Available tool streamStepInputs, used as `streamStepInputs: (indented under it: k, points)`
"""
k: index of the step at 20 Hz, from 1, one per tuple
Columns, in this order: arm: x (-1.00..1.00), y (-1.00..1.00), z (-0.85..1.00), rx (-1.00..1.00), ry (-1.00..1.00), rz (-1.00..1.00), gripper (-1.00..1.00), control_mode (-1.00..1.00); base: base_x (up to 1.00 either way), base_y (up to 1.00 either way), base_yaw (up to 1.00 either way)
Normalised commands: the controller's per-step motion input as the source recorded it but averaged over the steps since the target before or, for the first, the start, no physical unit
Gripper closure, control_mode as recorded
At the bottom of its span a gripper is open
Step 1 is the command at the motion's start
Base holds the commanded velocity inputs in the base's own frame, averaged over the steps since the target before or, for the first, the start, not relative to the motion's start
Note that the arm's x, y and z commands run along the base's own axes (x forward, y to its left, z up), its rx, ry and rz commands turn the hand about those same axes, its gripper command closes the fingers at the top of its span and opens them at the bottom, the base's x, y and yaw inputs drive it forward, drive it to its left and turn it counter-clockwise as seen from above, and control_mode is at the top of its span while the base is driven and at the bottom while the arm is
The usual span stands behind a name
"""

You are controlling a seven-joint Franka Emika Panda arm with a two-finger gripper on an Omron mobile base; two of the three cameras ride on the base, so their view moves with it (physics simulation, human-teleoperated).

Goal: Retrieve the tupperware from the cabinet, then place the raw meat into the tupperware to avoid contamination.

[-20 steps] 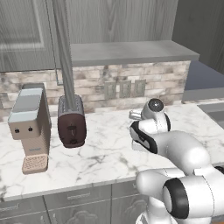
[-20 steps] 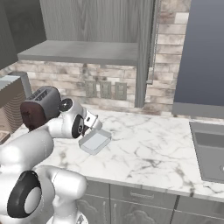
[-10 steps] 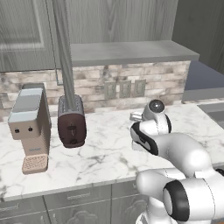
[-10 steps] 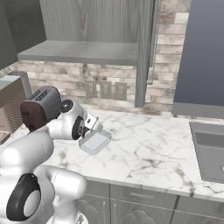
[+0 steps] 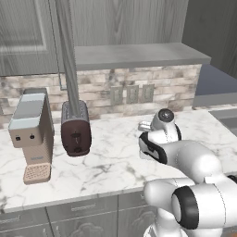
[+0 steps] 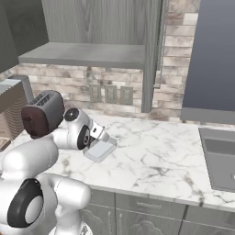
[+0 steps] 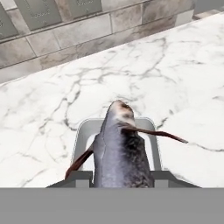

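Little has moved since a second ago, the gripper (image 6: 102, 136) still hovering low over the marble counter (image 6: 156, 156), its fingers clamped on a grey raw fish (image 7: 120, 151) that hangs just beyond them, directly above the open grey tupperware (image 7: 84, 135) resting on the counter

Glossy white arm (image 5: 194, 162), dark joints

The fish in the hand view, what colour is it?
Bluish grey with thin reddish-brown fins, seen best in the hand view: the fish above the pale tupperware.
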Motion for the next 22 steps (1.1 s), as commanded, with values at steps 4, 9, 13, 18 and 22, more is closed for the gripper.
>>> streamStepInputs:
  k: [4,9,13,18,22]
  points:
    - [0.0,-0.04,-0.19,0.0,0.0,0.0,1.0,-1.0,0.0,0.0,0.0]
    - [0.0,-0.01,-0.13,0.0,0.0,0.0,1.0,-1.0,0.0,0.0,0.0]
    - [0.0,0.0,-0.11,0.0,0.0,0.0,1.0,-1.0,0.0,0.0,0.0]
    - [0.01,0.0,-0.09,0.0,0.0,0.0,1.0,-1.0,0.0,0.0,0.0]
    - [0.09,0.0,-0.02,0.0,0.0,0.0,-1.0,-1.0,0.0,0.0,0.0]
